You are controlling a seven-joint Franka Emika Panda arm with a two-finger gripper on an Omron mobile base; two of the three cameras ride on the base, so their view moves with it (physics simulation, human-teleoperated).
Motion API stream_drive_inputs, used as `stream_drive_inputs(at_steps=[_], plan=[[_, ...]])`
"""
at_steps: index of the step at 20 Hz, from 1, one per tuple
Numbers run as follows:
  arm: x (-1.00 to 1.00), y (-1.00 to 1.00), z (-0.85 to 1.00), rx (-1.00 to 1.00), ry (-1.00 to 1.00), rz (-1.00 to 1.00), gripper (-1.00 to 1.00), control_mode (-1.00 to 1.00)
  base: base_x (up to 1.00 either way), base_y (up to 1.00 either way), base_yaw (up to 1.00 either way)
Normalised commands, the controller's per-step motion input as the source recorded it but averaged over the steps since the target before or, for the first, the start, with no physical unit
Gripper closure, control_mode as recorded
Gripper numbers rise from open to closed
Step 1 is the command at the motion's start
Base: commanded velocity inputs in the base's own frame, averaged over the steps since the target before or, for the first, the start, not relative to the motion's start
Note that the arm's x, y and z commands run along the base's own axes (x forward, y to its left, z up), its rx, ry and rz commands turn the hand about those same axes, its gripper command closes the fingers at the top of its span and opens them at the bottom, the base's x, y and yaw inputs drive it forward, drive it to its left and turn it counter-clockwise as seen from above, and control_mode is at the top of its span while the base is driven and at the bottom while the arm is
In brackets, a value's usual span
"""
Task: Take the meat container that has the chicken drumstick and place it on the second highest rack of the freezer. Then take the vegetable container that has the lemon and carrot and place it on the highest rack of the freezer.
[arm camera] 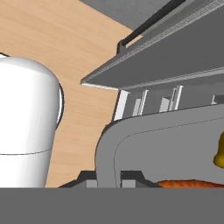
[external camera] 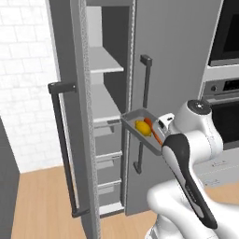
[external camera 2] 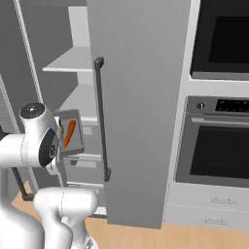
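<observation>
Holding vegetable container [external camera: 140,122] | pincer [arm camera: 108,178] clamped on rim | labels: unreadable

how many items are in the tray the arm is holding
2: a lemon and a carrot, side by side in the tray held up before the open freezer. More may be hidden.

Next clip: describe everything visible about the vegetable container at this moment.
The vegetable container is a shallow grey tray with rounded corners and a raised rim, plastic-looking. It holds a yellow lemon and an orange carrot. It is roughly level, held off any shelf by the gripper, whose fingers clamp its rim. It hangs before the open freezer, beside the shelves.
</observation>
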Motion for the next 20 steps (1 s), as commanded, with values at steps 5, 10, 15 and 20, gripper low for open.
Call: stream_drive_inputs(at_steps=[5, 10, 15, 20], plan=[[0.00, 0.00, 0.00, 0.00, 0.00, 0.00, 1.00, 1.00, 0.17, 0.49, 0.00], [0.00, 0.00, 0.00, 0.00, 0.00, 0.00, 1.00, 1.00, 0.38, 0.00, -0.01], [0.00, 0.00, 0.00, 0.00, 0.00, 0.00, 1.00, 1.00, 0.37, -0.09, 0.00], [0.00, 0.00, 0.00, 0.00, 0.00, 0.00, 1.00, 1.00, 0.34, 0.00, 0.00]])
